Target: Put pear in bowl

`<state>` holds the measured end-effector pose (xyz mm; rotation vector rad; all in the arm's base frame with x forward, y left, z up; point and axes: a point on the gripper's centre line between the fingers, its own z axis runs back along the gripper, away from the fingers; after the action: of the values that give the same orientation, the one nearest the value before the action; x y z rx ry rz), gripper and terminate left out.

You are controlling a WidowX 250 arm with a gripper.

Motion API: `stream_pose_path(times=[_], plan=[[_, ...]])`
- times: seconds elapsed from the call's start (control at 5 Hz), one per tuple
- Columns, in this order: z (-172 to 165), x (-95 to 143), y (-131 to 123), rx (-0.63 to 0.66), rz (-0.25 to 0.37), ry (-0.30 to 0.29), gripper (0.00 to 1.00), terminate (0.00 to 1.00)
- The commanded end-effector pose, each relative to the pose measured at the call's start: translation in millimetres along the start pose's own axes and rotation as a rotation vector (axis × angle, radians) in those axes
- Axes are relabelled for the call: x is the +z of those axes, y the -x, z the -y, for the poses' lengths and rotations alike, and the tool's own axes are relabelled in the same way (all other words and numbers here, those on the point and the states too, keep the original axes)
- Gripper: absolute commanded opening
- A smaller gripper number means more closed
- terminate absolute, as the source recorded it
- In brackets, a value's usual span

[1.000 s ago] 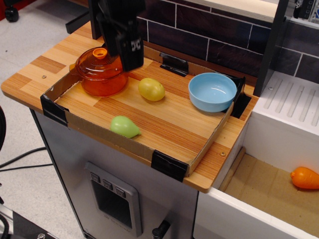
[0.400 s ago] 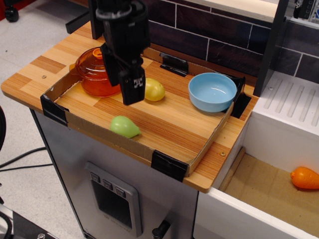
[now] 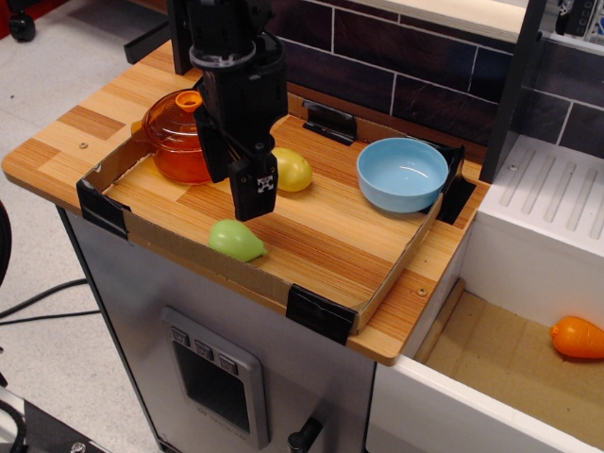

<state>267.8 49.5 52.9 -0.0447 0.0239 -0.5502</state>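
The light-green pear (image 3: 236, 240) lies on its side near the front edge of the wooden tray (image 3: 321, 236). The light-blue bowl (image 3: 402, 174) stands empty at the tray's back right corner. My black gripper (image 3: 240, 196) hangs above the tray, just behind and above the pear, pointing down. Its two fingers stand apart with nothing between them. It does not touch the pear.
A transparent orange lidded pot (image 3: 179, 137) stands at the tray's back left, partly behind the arm. A yellow fruit (image 3: 293, 170) lies mid-tray, right of the gripper. An orange pepper-like toy (image 3: 577, 337) lies in the lower compartment at the right. A cardboard rim edges the tray.
The gripper has moved forward and down, from over the orange pot towards the pear. The pear, bowl and yellow fruit have not moved.
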Motion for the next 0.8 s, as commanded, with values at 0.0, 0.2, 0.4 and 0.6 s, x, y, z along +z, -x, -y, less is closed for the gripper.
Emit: stream_pose_path(times=[0.0,0.2,0.4,0.6], plan=[[-9.3,-12.0,9.5,-0.011,-0.018,-0.049,1.00,0.00],[-15.7,-18.7,13.4,-0.007,-0.028,-0.059,1.00,0.00],[-22.2,-28.9,15.5,0.011,-0.042,-0.070,1.00,0.00],[-25.4,-31.2,14.0,0.036,-0.047,-0.065,1.00,0.00]])
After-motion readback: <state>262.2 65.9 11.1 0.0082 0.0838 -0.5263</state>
